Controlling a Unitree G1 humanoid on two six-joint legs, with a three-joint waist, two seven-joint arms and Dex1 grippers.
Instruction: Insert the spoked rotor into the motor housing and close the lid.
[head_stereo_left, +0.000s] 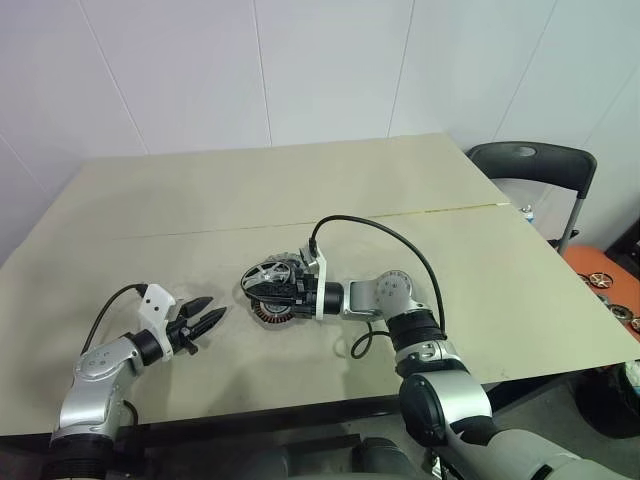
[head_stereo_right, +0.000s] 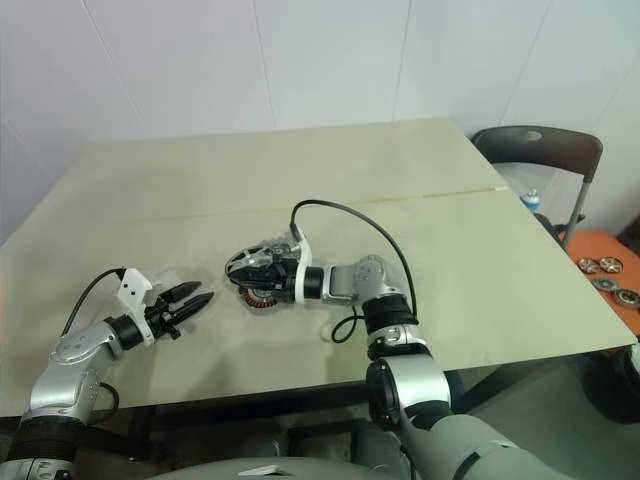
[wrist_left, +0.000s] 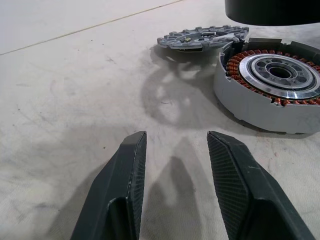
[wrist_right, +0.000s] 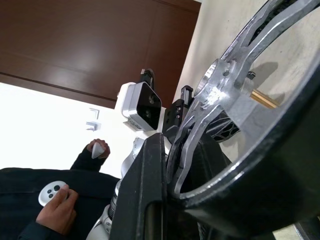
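At centre frame, the right hand (head_stereo_left: 272, 287) pinches the black, silver-spoked metal rotor (head_stereo_left: 267, 275) by a spoke; rigid, light, likely slippery. The left hand (head_stereo_left: 205, 324) is spread, empty.

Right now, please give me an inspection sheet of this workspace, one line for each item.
Surface: beige table, scuffed, with one seam across.
Job's things: spoked rotor held above the motor housing; lid flat on the table beside the housing.
Clutter: nothing seen.
Grippers: left gripper open, empty; right gripper shut on the rotor.
Cables: black cable looping over the right arm.
Surroundings: white wall, dark chair, a person's hands holding controllers.
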